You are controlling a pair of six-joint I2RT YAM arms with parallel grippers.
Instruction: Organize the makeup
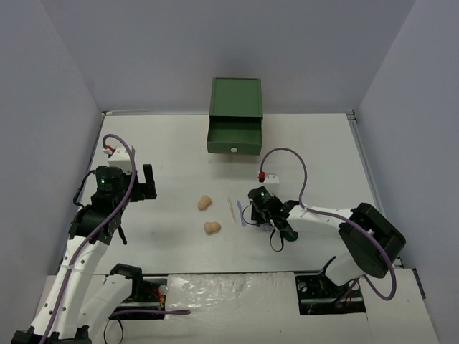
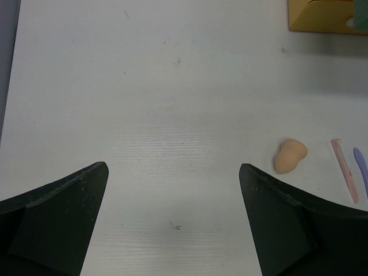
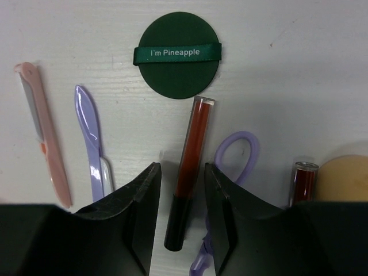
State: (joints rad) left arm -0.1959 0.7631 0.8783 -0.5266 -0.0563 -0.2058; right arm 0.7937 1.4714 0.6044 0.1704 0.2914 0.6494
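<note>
As the right gripper (image 3: 181,172) is straddling the red lip-gloss tube (image 3: 195,132) below the green powder puff (image 3: 178,72), jaws narrow but not touching, evidently to pinch it, the left gripper (image 2: 173,167) is hovering wide, empty.

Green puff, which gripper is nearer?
Right. The right gripper sits just short of the green puff, straddling a red tube; the left gripper is far beyond the sponges.

the band (image 3: 177,53) across the dark green disc (image 3: 179,80) reads "i'm pineapple".

Stick (image 3: 191,149) before disc (image 3: 179,54) (tools (image 3: 89,138) left)
</note>
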